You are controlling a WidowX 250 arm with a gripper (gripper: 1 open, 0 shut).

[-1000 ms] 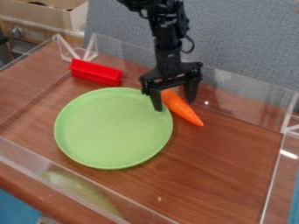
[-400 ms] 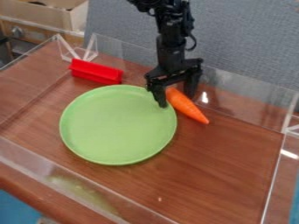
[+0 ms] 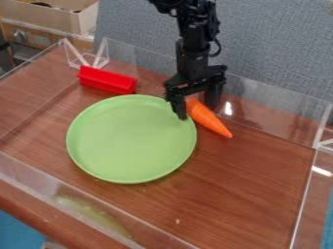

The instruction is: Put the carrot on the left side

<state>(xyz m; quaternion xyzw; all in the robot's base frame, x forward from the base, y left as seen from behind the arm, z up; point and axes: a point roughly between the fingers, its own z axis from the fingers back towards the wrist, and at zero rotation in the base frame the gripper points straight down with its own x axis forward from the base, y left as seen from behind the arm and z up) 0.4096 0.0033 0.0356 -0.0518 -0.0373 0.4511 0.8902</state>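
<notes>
The small orange carrot (image 3: pixel 211 121) lies on the wooden table just right of the green plate (image 3: pixel 130 139), its tip pointing to the lower right. My gripper (image 3: pixel 196 105) points straight down over the carrot's thick end. Its black fingers stand open, one (image 3: pixel 177 103) at the plate's rim and the other behind the carrot. Nothing is gripped between them. The carrot's green stub is hidden behind the fingers.
A red rectangular block (image 3: pixel 105 79) lies at the back left. Clear acrylic walls (image 3: pixel 274 97) ring the table on all sides. A cardboard box (image 3: pixel 53 17) stands behind the back-left wall.
The gripper has rolled slightly about its downward axis and stays open over the carrot. The view stayed still; carrot and plate shifted a little toward the back right.
</notes>
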